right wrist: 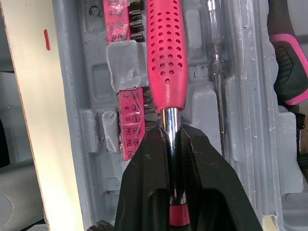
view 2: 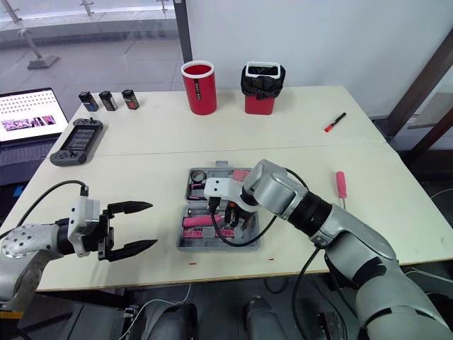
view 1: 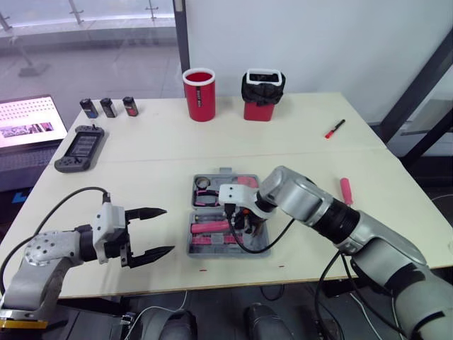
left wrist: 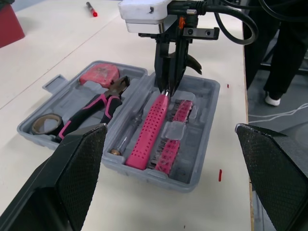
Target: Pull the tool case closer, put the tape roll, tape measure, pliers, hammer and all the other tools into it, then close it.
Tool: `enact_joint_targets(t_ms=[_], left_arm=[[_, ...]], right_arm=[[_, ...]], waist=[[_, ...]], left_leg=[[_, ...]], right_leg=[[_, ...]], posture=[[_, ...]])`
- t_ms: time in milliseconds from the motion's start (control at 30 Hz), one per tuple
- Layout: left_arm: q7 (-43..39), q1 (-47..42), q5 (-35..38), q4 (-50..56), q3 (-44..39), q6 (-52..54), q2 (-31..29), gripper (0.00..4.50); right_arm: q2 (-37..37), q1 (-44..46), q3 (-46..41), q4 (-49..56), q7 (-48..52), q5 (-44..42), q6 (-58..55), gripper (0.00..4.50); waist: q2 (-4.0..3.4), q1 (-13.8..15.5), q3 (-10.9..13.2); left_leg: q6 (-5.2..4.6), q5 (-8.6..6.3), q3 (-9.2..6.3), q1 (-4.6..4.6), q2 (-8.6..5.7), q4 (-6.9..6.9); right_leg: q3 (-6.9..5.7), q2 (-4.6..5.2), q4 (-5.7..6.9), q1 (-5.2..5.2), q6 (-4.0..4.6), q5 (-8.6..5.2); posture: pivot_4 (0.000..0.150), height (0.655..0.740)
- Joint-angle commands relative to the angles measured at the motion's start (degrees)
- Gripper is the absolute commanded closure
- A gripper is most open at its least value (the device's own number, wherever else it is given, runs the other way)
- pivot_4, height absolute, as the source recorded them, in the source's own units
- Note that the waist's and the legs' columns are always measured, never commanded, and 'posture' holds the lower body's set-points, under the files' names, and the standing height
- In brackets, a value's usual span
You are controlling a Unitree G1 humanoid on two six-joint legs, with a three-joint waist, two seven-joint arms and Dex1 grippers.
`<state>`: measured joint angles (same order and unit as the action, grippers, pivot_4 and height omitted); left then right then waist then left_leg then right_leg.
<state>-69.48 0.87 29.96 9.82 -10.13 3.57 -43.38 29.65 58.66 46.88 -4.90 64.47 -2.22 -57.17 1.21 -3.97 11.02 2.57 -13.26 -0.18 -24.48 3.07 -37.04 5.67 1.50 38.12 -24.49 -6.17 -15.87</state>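
hammer (right wrist: 166, 53) (dimpled pink grip, chrome shank)

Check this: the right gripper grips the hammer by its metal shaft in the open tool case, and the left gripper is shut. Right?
Not quite: the left gripper is open, fingers spread, as the left eye view shows. The right gripper does grip the hammer by its shaft in the open tool case.

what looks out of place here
Two tools lie loose on the table, apart from the open case: a pink-handled tool to its right and a red-black tool farther back.
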Motion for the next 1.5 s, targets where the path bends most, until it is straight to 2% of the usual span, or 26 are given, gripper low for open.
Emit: enact_joint_targets(t_ms=[33,300,1233,1500], left_arm=[[0.47,-0.15,0.03,1.56,-0.19,-0.28,0.21,0.00],[0.69,-0.08,-0.12,1.60,0.40,-0.21,0.73,0.00],[1.55,-0.27,-0.46,1.75,0.50,0.16,0.99,0.00],[1.54,-0.34,-0.36,2.01,0.48,0.55,0.95,0.00]], right_arm=[[0.87,1.79,-2.69,1.66,-0.72,0.99,-1.65,4.47],[1.63,1.22,-2.62,3.92,-1.15,0.41,-4.87,4.47],[-1.87,0.83,-0.62,4.27,-2.76,0.58,-4.86,4.47],[-1.17,1.28,-2.92,8.42,-3.14,-0.72,-7.85,4.47]], waist=[[0.00,0.02,0.00],[0.00,-0.02,0.00],[0.00,-0.24,0.00],[0.00,-0.25,0.00]], left_leg=[[0.00,0.00,0.00,0.00,0.00,0.00],[0.00,0.00,0.00,0.00,-0.01,0.00],[0.00,0.00,-0.01,0.01,0.01,0.02],[0.00,0.00,-0.02,0.01,0.01,0.02]], right_leg=[[0.00,0.00,0.00,0.00,0.00,0.00],[0.00,0.01,0.00,0.00,0.00,0.00],[0.00,-0.02,0.00,0.00,0.00,0.00],[0.00,-0.03,0.00,-0.01,0.00,0.00]], posture=[[0.150,0.7387],[0.150,0.7387],[0.150,0.7387],[0.150,0.7387]])
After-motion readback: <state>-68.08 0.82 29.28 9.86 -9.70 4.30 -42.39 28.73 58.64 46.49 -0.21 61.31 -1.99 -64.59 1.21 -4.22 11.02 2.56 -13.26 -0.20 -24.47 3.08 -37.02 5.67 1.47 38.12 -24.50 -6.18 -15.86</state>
